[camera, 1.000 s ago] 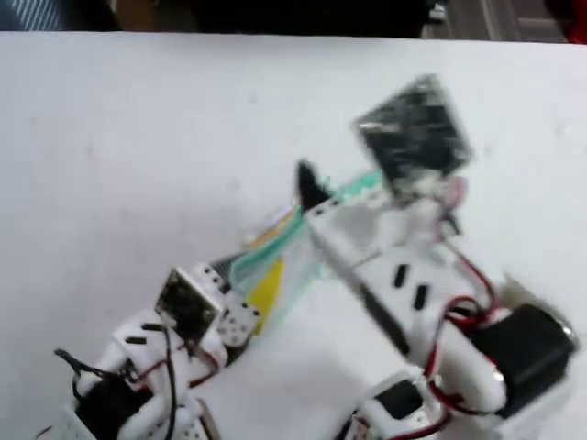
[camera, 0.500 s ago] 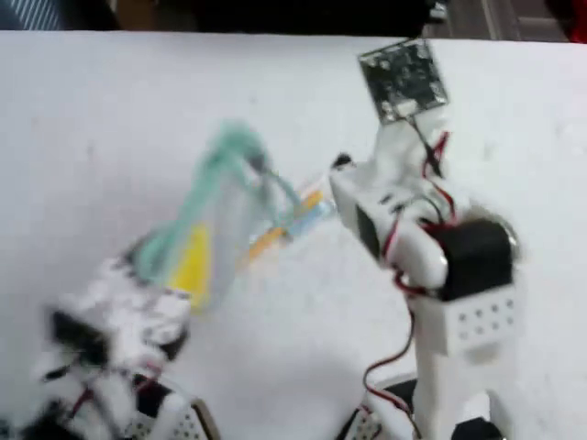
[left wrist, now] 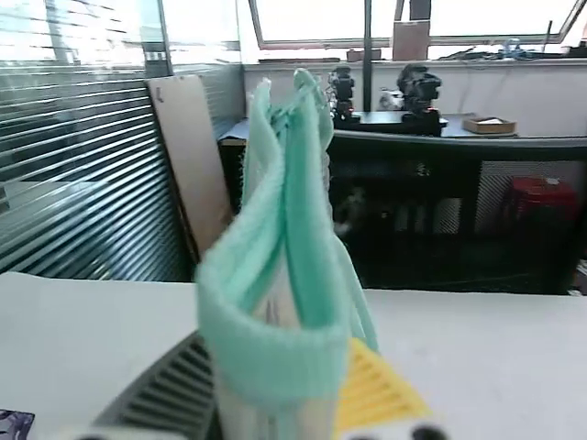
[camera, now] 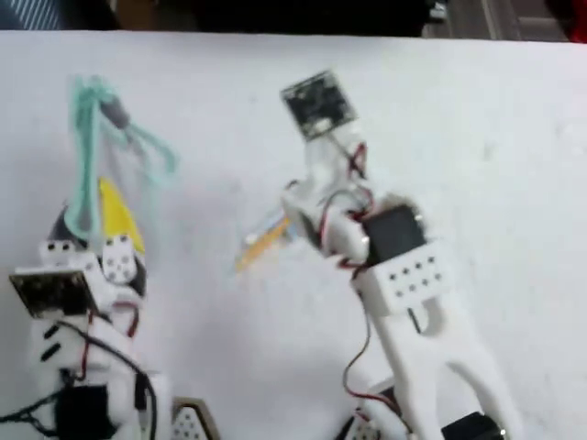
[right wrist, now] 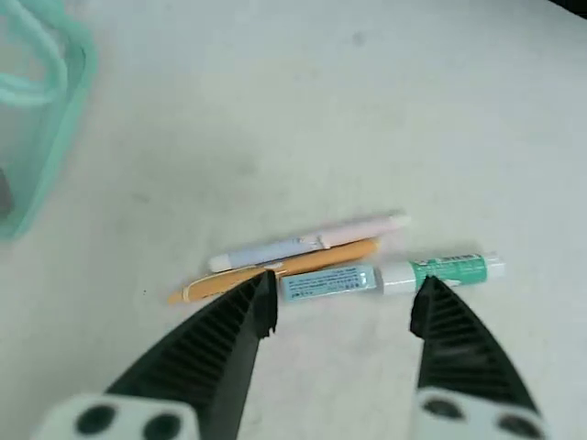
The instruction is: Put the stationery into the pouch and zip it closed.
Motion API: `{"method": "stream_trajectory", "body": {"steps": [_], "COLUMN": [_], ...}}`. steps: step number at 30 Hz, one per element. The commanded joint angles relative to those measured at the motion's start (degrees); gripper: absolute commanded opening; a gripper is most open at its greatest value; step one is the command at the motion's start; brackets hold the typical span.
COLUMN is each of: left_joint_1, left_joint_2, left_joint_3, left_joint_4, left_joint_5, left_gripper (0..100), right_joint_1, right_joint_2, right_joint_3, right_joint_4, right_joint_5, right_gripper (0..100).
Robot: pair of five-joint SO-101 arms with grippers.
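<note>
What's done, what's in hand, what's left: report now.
Done: a yellow item seems inside the pouch. In hand: the left gripper holds the pouch up; the right gripper, fingers open, hovers over three pens on the table. Left: pens in, zip shut.

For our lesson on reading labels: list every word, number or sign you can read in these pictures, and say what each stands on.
Nothing can be read with certainty.
Marker: dark print on its blue and green bands, too blurred to read.
Orange pen: no legible print.
Pink pen: no legible print.
Pouch: no text visible.
</note>
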Motion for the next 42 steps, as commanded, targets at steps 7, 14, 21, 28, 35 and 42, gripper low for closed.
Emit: {"method": "stream_trajectory", "body": {"steps": [7,14,21,28,35,42], "left_joint_1": [-1.89,-1.89,-1.80,-1.80,-1.80,-1.71], "left_joint_2": [-1.54,-1.54,-1.54,-1.54,-1.54,-1.54], "left_joint_3": [2.29,2.29,2.55,2.55,2.73,2.73], "left_joint_4": [-7.56,-6.77,-6.77,-5.63,-5.54,-5.36], "left_joint_5": [-0.09,-0.09,-0.09,4.04,9.67,9.93], "left_gripper": [2,2,2,2,2,2], "right_joint_1": [-11.03,-10.51,-6.11,2.77,3.21,3.82], "right_joint_2": [0.04,11.56,30.46,50.77,67.56,78.29], "right_joint_3": [17.05,16.26,0.35,-22.95,-42.11,-53.19], "right_joint_4": [-17.10,-20.79,-20.70,-10.77,-4.35,-0.75], "right_joint_5": [-7.82,-8.26,-15.38,-26.02,-26.02,-25.67], "right_gripper": [22.9,22.8,22.8,22.9,22.7,22.0]}}
